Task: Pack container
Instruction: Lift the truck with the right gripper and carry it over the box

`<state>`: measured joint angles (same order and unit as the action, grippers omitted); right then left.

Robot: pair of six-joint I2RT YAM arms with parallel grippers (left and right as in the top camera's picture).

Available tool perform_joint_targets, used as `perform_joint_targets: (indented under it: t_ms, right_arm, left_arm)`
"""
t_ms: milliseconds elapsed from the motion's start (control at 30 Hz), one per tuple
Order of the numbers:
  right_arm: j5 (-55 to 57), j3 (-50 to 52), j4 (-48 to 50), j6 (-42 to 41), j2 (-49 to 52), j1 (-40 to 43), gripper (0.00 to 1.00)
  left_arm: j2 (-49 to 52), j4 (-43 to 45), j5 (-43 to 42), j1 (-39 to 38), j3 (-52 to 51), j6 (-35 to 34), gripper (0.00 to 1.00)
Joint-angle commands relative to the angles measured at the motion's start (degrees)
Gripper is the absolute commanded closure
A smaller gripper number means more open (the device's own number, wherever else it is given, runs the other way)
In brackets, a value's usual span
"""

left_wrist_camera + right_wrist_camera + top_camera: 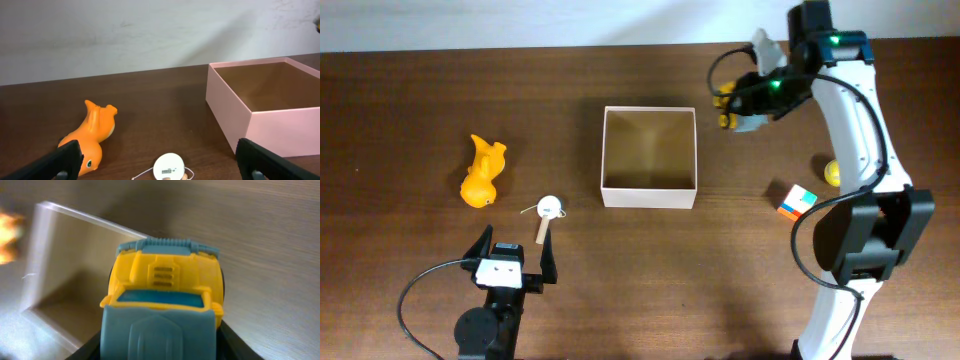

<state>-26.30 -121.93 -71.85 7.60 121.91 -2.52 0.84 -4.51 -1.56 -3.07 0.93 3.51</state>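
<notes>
Your right end effector point(740, 108) is clamped on a yellow and blue toy truck point(165, 280). From overhead, the container point(649, 197) lies just to the left of it, and the truck sits just outside the box's far right corner. In the right wrist view the box is blurred and sits behind and to the left of the truck.

Your left end effector point(517, 243) has its fingers apart. It is at the near left of the tabletop point(410, 100), with the container ahead of it and to the right.

The container stands in the middle of the tabletop. It is square, shallow and open on top, with thin white walls and a tan cardboard inside. In the left wrist view the walls point(270, 127) look pinkish.
</notes>
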Motion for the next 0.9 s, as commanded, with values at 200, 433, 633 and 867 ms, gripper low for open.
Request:
perform_joint_targets:
  t_ms: [200, 433, 633, 867]
  right_arm:
    - [-16.2, -4.6, 1.5, 5.4, 0.1, -11.8, 0.54]
    - [5.1, -4.6, 5.8, -6.8, 0.4, -21.9, 0.54]
    - [22.2, -4.6, 7.6, -20.5, 0.4, -29.2, 0.53]
    - [34.6, -4.5, 8.3, -34.9, 3.9, -34.6, 0.53]
  left_arm:
    - [-0.5, 0.0, -0.6, 0.2, -0.4, 0.9, 0.01]
    - [-0.5, 0.0, -0.6, 0.2, -0.4, 0.9, 0.01]
    - [-0.5, 0.0, -0.6, 0.2, -0.4, 0.9, 0.01]
    - [-0.5, 0.0, -0.6, 0.2, -0.4, 0.9, 0.01]
